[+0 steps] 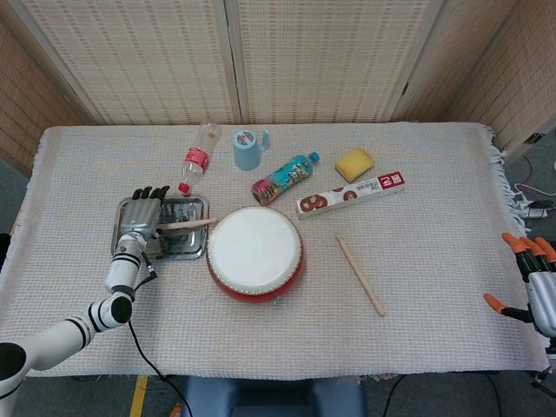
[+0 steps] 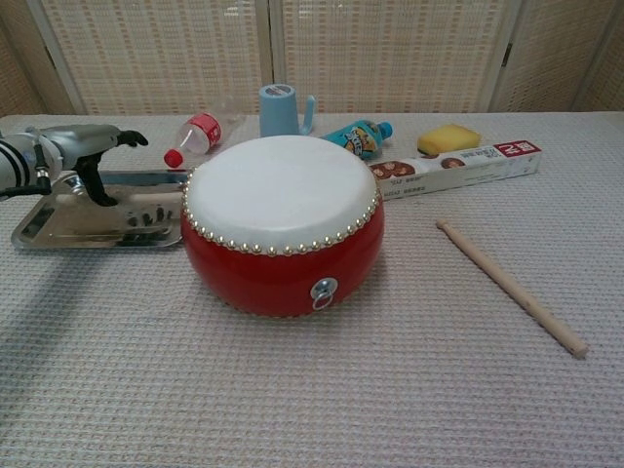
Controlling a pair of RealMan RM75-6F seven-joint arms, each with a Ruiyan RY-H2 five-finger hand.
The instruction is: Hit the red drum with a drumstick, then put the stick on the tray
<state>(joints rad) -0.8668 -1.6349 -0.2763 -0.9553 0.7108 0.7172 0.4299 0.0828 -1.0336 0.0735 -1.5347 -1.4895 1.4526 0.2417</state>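
The red drum [image 1: 254, 252] [image 2: 283, 224] with its white skin stands mid-table. Left of it lies the metal tray [image 1: 187, 255] [image 2: 68, 222]. One drumstick [image 1: 191, 224] lies across the tray, its tip toward the drum. My left hand [image 1: 143, 213] [image 2: 76, 149] hovers over the tray's left part with fingers spread and nothing in it, just clear of the stick. A second drumstick [image 1: 360, 274] [image 2: 512, 288] lies on the cloth right of the drum. My right hand [image 1: 537, 287] shows at the far right edge, off the table, holding nothing.
Behind the drum are a plastic bottle [image 1: 196, 156], a blue cup [image 1: 248, 148], a colourful bottle [image 1: 285, 176], a yellow sponge [image 1: 354, 162] and a long box [image 1: 350, 194]. A screen wall runs behind the table.
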